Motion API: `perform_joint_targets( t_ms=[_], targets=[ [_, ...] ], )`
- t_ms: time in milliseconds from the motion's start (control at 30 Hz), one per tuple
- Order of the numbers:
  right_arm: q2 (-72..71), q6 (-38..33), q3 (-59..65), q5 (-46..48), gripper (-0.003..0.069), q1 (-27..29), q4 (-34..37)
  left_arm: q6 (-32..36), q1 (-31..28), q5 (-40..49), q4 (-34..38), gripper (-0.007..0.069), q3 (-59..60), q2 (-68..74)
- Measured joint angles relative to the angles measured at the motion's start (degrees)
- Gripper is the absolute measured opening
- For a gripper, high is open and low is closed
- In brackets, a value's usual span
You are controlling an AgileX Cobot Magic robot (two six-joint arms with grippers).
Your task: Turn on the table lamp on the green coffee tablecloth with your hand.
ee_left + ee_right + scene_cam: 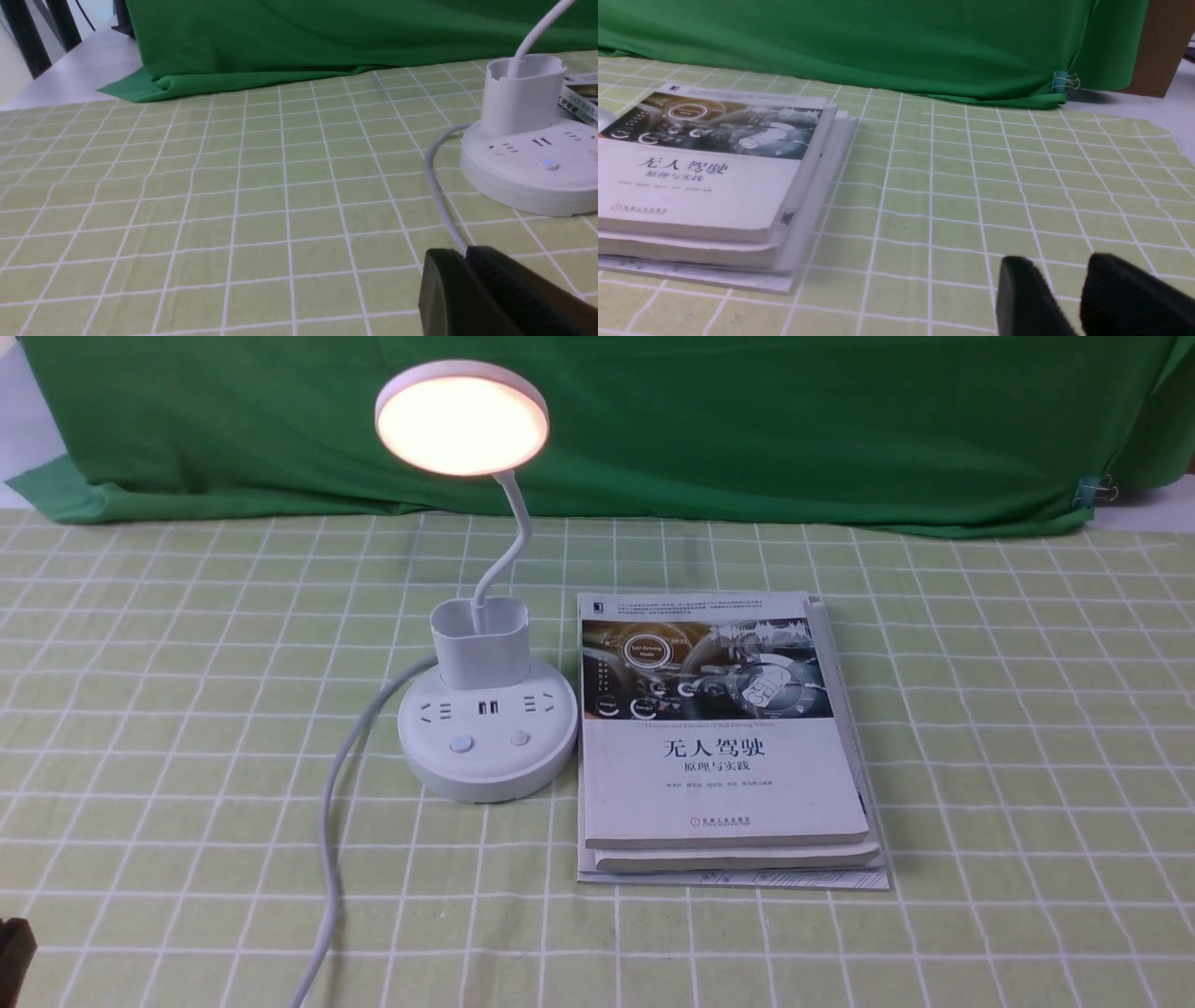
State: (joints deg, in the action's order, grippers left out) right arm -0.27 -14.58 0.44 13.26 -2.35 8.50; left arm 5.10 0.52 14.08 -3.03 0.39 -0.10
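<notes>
A plain dark green backdrop (747, 420) hangs behind the table, which is covered by the light green checked tablecloth (1027, 709). The lamp (485, 737) stands on that cloth with a stack of books (724, 756) just beside its base, and its round head (461, 418) glows, so the task looks done.

The main risk from here seems to be the white cord (336, 803), which trails from the lamp base toward the left gripper (467, 275); an arm catching it could drag or tip the lamp. A stray touch on a button (460, 745) could switch it off.

The left gripper sits low near the cord, well short of the lamp base, fingers pressed together and holding nothing. The right gripper (1064, 284), on the far side of the books from the lamp, has its fingers slightly apart and empty.
</notes>
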Motion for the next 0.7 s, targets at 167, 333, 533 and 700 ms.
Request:
perform_joint_targets(
  t_ms=[167,333,533,700],
  targets=[
    [0.0,0.0,0.0,0.0,0.0245,0.0,0.0,0.0,-3.7,-0.1,-0.3,0.0019,0.0,0.0],
    [0.0,0.0,0.0,0.0,0.0245,0.0,0.0,0.0,-5.1,-0.1,-0.3,0.0019,0.0,0.0],
    [0.0,0.0,0.0,0.0,0.0245,0.0,0.0,0.0,-5.1,-0.1,-0.4,0.0019,0.0,0.0],
    [0.0,0.0,0.0,0.0,0.0245,0.0,0.0,0.0,-5.1,-0.1,-0.4,0.0019,0.0,0.0]
  ],
)
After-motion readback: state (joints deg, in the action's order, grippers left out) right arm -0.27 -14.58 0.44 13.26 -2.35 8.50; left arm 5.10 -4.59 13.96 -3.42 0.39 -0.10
